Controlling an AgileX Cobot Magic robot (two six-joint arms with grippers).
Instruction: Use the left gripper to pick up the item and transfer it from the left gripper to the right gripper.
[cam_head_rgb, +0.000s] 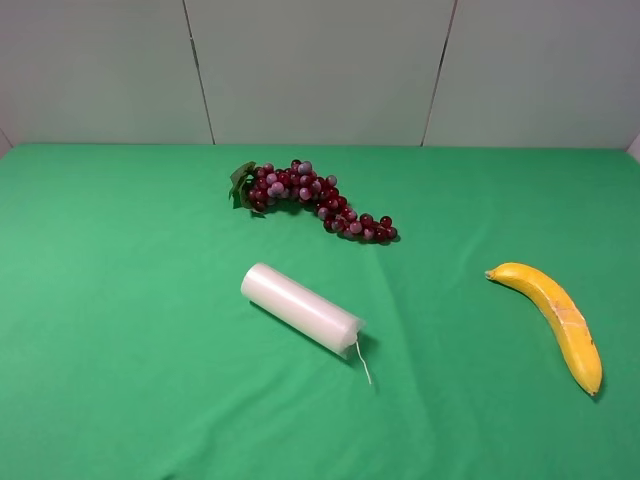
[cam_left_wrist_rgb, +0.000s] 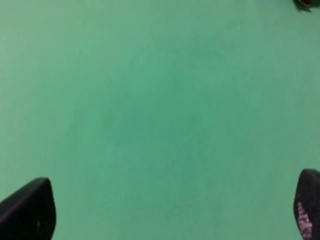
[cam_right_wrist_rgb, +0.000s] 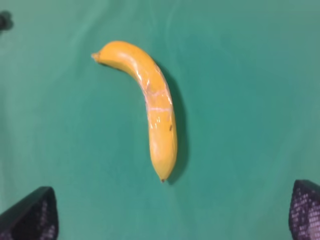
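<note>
The yellow banana lies flat on the green cloth at the right of the exterior view, with pale scuffed patches along its middle. It also shows in the right wrist view, lying free ahead of the right gripper, whose two black fingertips stand wide apart and hold nothing. The left gripper is open too, its fingertips wide apart over bare green cloth. Neither arm shows in the exterior view.
A white plastic-wrapped roll lies at the table's middle with a thin string at its end. A dark red grape bunch with a green leaf lies behind it. Grey wall panels stand at the back edge.
</note>
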